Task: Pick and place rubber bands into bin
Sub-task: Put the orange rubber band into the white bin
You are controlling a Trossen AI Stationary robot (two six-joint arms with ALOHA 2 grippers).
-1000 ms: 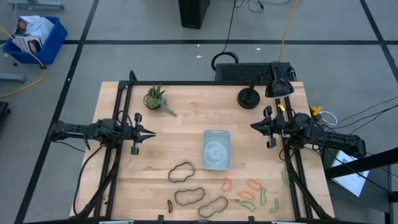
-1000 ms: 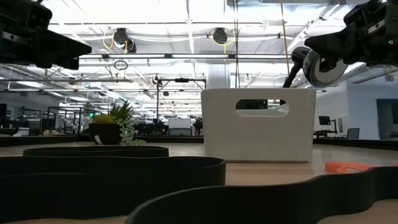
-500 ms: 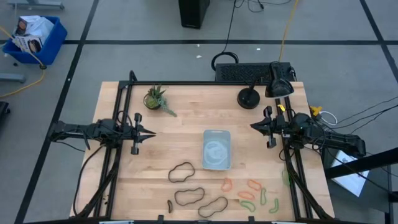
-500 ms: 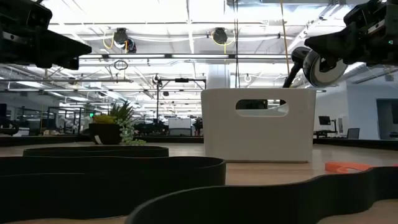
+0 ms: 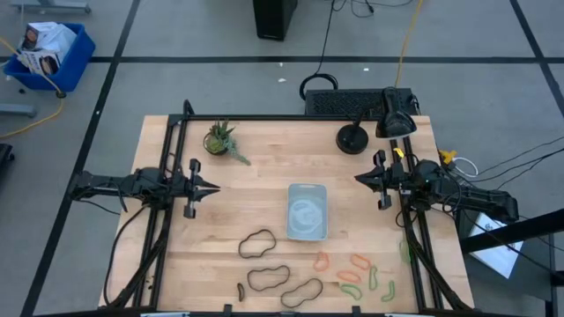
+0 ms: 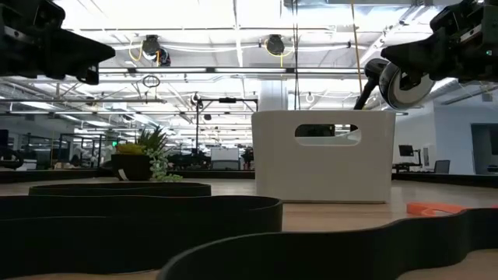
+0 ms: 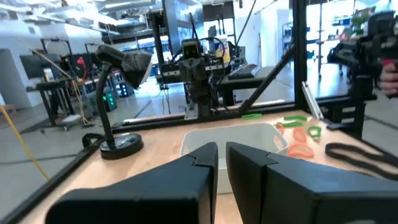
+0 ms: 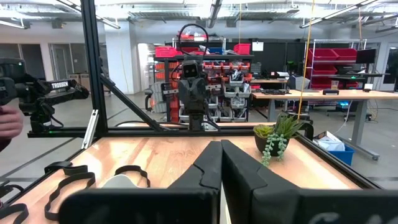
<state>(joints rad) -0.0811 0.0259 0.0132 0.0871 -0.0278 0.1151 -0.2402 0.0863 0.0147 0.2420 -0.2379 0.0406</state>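
The pale bin (image 5: pixel 307 211) stands on the table's middle; it also shows in the low view (image 6: pixel 323 167) and the left wrist view (image 7: pixel 233 134). Large dark rubber bands (image 5: pixel 257 243) (image 5: pixel 268 278) (image 5: pixel 302 291) lie flat near the front edge. Orange ones (image 5: pixel 359 261) and green ones (image 5: pixel 374 278) lie to their right. My left gripper (image 5: pixel 214 187) hangs slightly open and empty above the table, left of the bin. My right gripper (image 5: pixel 357 179) hangs shut and empty right of the bin. Their fingers show in the wrist views (image 7: pixel 222 155) (image 8: pixel 221 149).
A small potted plant (image 5: pixel 220 139) stands at the far left. A black desk lamp (image 5: pixel 354 137) stands at the far right. A bright blue crate (image 5: pixel 48 55) sits on the floor beyond the table. A person's hand (image 8: pixel 7 127) shows off to the table's side.
In the low view my left gripper has risen a little. Nothing else has moved.
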